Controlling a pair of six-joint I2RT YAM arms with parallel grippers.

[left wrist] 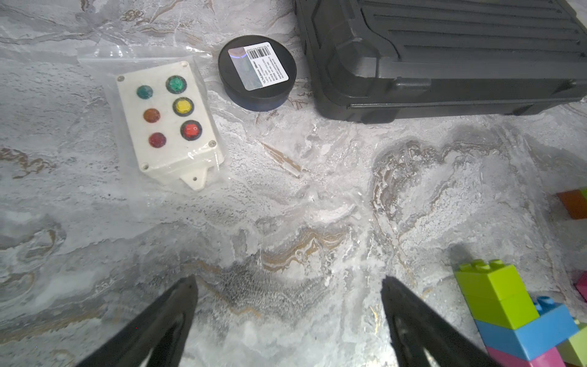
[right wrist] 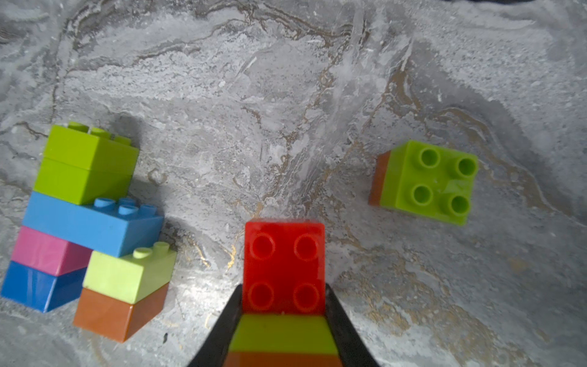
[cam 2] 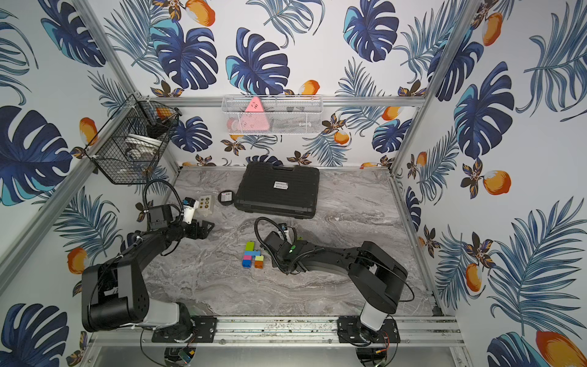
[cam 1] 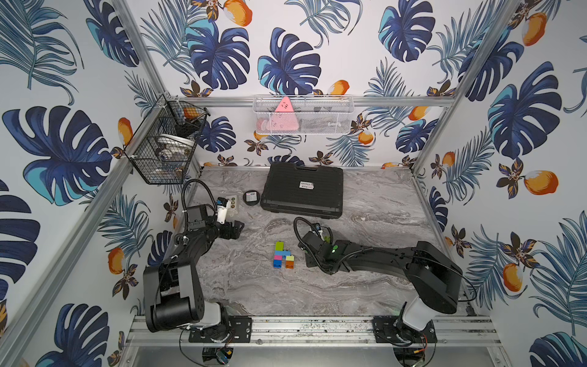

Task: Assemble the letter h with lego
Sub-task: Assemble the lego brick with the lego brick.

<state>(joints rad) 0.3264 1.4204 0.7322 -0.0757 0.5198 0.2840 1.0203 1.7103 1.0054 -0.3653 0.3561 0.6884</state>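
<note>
**Part-built lego h at mid-bench, more bricks in the right end effector**

The lego build (cam 1: pixel 282 254) lies just below the centre in both top views. It is a column of lime, long blue, pink and dark blue bricks, with a lime-on-orange leg under the blue one's overhang. The right end effector (right wrist: pixel 283 290) is clamped on a red-topped stack (right wrist: pixel 284 254) of red, lime and orange. A loose lime-on-orange pair (right wrist: pixel 425 182) lies apart from the build. The left end effector (left wrist: pixel 288 281) stands spread wide over bare bench (cam 1: pixel 365 286), which is grey marble. Leaf wallpaper covers the walls. At upper centre a white mesh basket (cam 1: pixel 330 116) holds a pink triangle (cam 1: pixel 283 116). A black wire basket (cam 1: pixel 152 159) hangs at upper left, its contents unclear.
</note>
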